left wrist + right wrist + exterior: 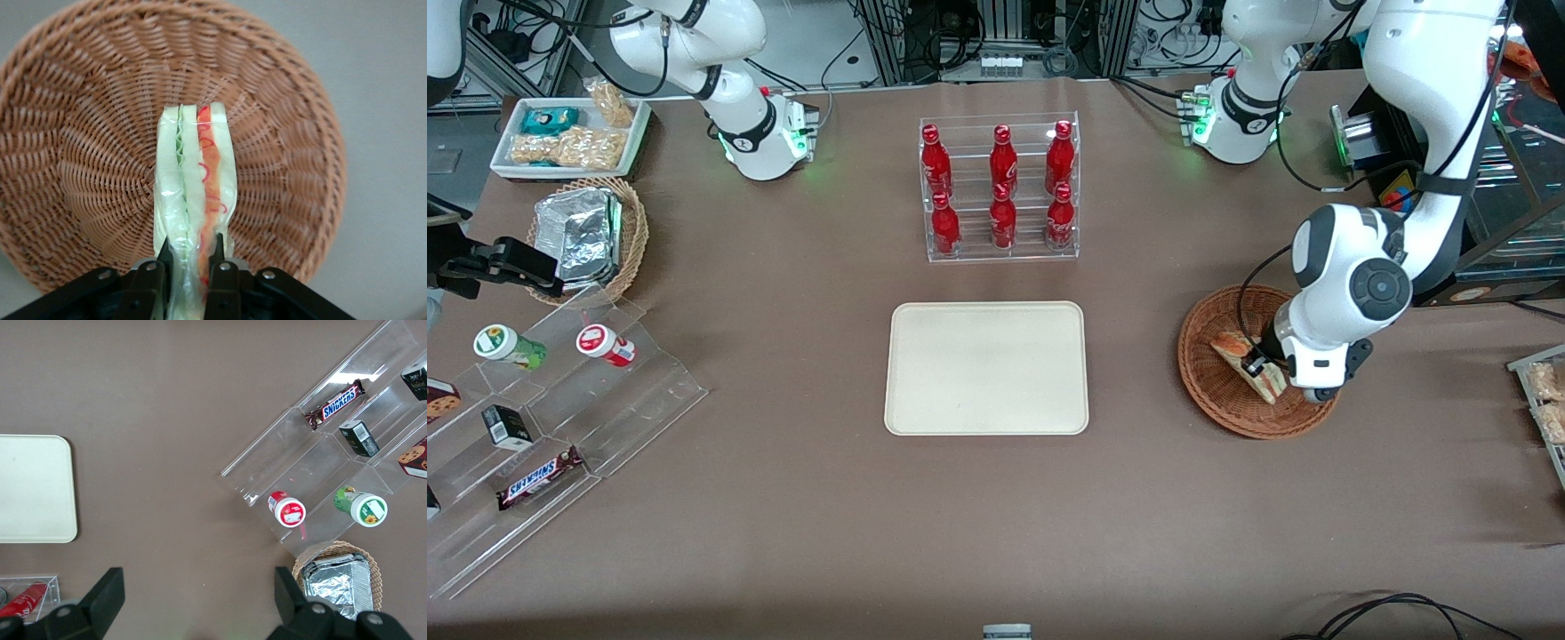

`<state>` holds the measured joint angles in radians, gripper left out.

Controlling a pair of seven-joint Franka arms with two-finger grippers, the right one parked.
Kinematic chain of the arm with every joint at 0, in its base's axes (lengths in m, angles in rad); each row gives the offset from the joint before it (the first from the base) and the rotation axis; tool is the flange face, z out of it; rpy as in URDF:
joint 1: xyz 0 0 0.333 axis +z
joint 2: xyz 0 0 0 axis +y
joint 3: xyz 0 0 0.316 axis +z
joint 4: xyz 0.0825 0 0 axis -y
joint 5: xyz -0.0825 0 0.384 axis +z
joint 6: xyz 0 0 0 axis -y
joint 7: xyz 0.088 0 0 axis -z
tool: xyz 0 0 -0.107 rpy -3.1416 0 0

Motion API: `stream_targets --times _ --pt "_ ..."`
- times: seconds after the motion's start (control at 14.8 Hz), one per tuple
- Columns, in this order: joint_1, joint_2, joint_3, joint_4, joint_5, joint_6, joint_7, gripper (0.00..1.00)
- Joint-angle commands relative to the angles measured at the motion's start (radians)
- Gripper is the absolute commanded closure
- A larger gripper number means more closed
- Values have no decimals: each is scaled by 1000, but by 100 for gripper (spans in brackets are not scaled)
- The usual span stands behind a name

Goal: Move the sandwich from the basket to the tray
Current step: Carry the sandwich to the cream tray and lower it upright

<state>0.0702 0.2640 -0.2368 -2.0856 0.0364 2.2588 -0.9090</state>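
Note:
The sandwich (1234,348), a plastic-wrapped wedge of white bread with green and orange-red layers, is in the round reddish-brown basket (1209,391) toward the working arm's end of the table. My left gripper (1263,366) reaches down into the basket and is shut on one end of the sandwich. In the left wrist view the two black fingertips (218,248) press the sandwich (197,167) from both sides, and my gripper (190,257) is over the basket's woven floor (87,167). I cannot tell whether the sandwich still rests on the weave. The cream-beige tray (987,367) lies beside the basket at mid-table, with nothing on it.
A clear rack of red bottles (1000,191) stands farther from the front camera than the tray. Toward the parked arm's end are a clear stepped shelf with snacks (543,391), a tan basket with foil (587,236) and a white snack tray (569,133).

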Motion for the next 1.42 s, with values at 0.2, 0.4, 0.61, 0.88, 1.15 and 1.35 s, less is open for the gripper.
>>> stream_targets --times 0.2,0.4,0.61,0.88,1.15,1.35 --pt "-224 -1 -21 212 86 -137 34 96" --pt "-392 229 -39 477 99 -150 71 93" --pt "-506 397 -42 611 88 -144 67 93" --pt "-585 516 -45 705 76 -92 73 91" --pt "-639 547 -45 716 77 -56 79 77" --pt "-654 549 -44 740 85 -58 67 2"
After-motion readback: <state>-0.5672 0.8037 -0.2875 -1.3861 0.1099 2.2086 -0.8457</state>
